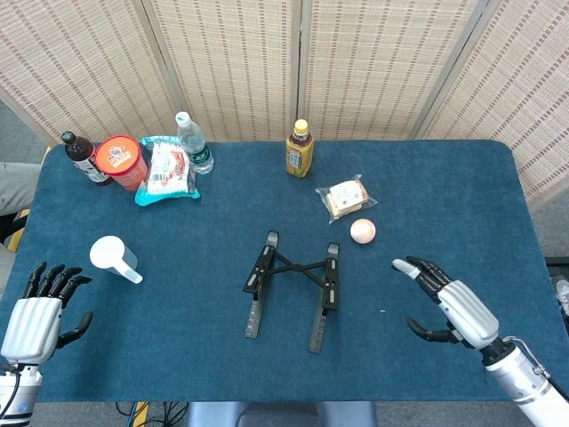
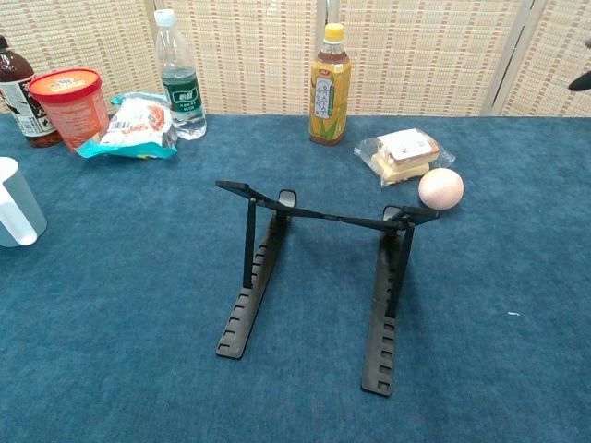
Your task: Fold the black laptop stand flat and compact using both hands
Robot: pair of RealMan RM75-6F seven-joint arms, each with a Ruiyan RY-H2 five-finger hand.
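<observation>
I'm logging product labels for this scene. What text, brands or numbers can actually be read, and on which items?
None can be read.
Water bottle: green label, print blurred.
Tea bottle: label characters too small.
Red tub: lid lettering blurred.
Snack bag: print and barcode illegible.
Dark bottle: label unreadable.

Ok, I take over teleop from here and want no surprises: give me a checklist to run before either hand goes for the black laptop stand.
1. Laptop stand standing unfolded, untouched: ok.
2. Right hand empty, fingers apart, short of the stand: ok.
3. Left hand empty, fingers apart, at the table's near left corner, far from the stand: ok.
4. Pink ball apart from the stand's right rail: ok, but close.
5. White cup outside the left hand's likely path: cannot tell.
</observation>
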